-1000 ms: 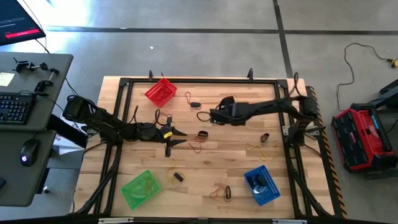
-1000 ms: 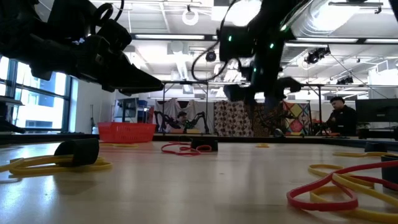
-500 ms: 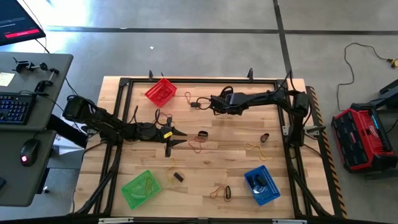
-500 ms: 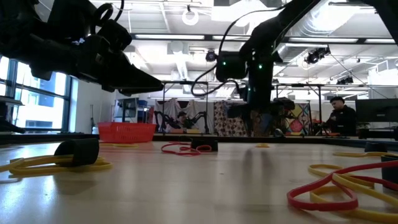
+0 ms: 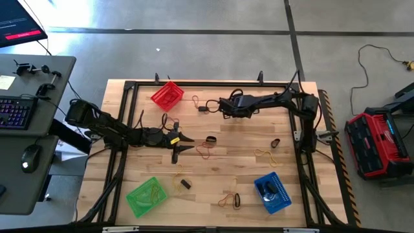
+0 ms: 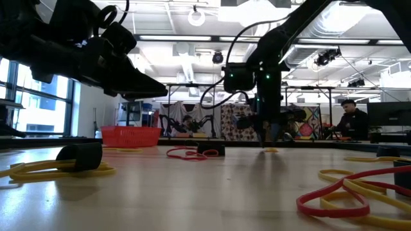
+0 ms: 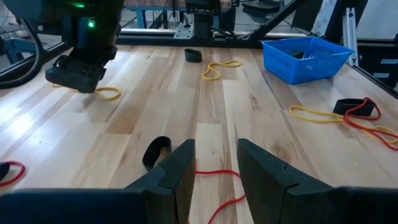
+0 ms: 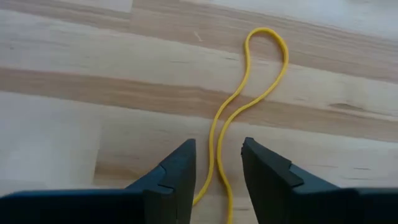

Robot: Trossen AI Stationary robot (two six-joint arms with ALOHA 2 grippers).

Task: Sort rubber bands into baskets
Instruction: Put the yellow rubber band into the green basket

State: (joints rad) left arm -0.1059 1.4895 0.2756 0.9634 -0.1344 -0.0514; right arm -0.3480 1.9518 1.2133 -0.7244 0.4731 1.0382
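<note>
Moved: right gripper (image 5: 216,105) has swung from mid-surface toward the far edge and come down over a yellow rubber band; left gripper (image 5: 185,143) has not shifted.
High view: red basket (image 5: 167,95) far left, green basket (image 5: 146,195) near left, blue basket (image 5: 270,191) near right; rubber bands lie scattered on the surface (image 5: 239,139) between them.
Low view: right arm reaches down to the far surface; red basket (image 6: 131,136) behind.
Left wrist view: jaws apart, empty, above a red band (image 7: 217,174); black band (image 7: 156,151) beside.
Right wrist view: jaws apart, straddling the yellow rubber band (image 8: 249,99), not yet clamped.
</note>
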